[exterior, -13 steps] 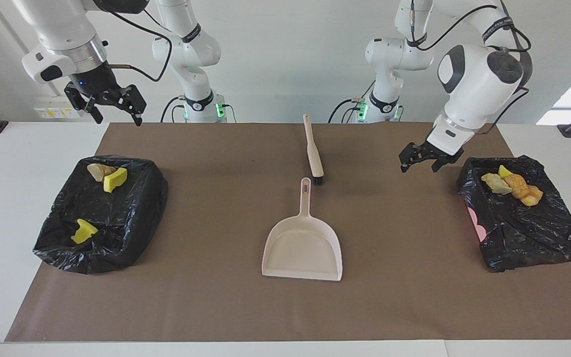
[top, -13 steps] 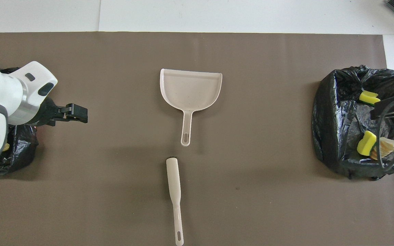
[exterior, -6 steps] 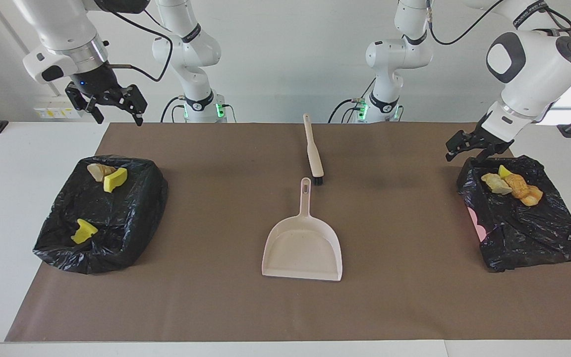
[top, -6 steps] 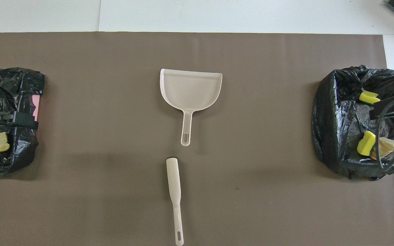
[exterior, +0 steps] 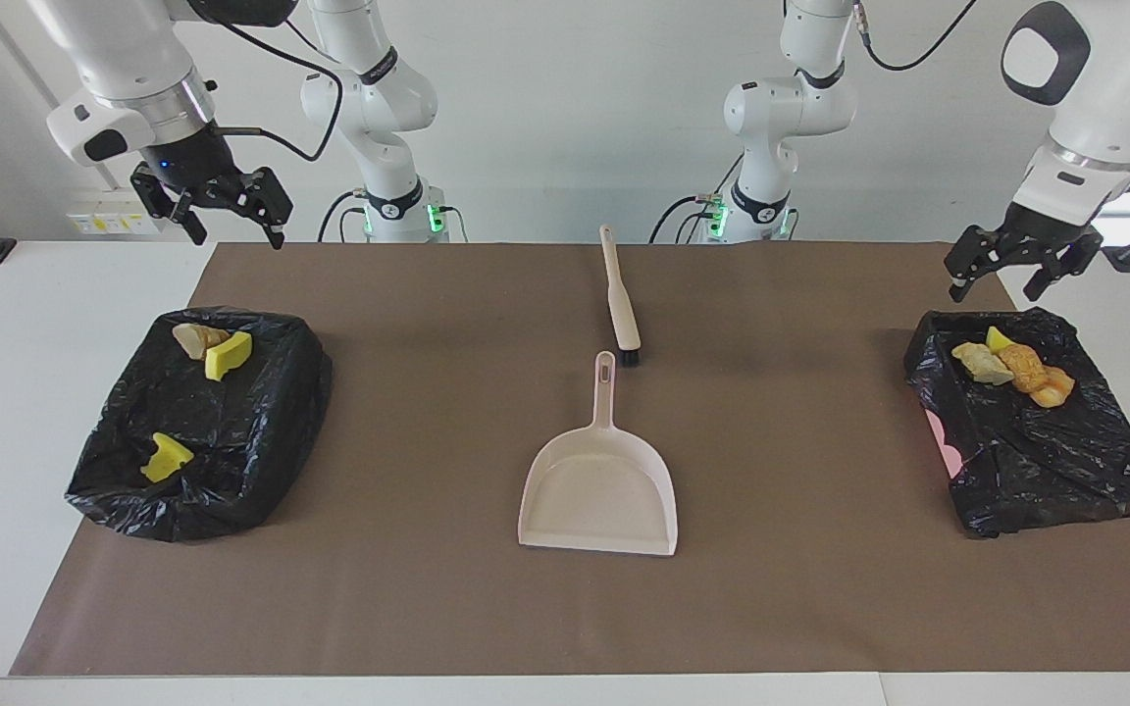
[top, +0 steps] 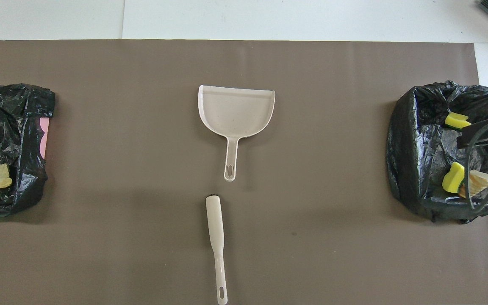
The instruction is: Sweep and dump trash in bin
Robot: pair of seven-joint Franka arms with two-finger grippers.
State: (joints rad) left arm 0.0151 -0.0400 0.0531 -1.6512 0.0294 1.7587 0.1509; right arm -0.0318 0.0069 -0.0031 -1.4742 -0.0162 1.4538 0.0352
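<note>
At the table's two ends both pincers, left pincer (exterior: 1006,277) and right pincer (exterior: 228,214), hang released; all trash (exterior: 1011,367) is binned, so they should simply retreat.

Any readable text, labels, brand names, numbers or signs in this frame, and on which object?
None can be read.
White arm collar bands: dark bands with markings, too small to read.
Wall plate: yellow stickers, too small to read.
Beige plastic dustpan, beige brush, black bin bags: no print visible.
</note>
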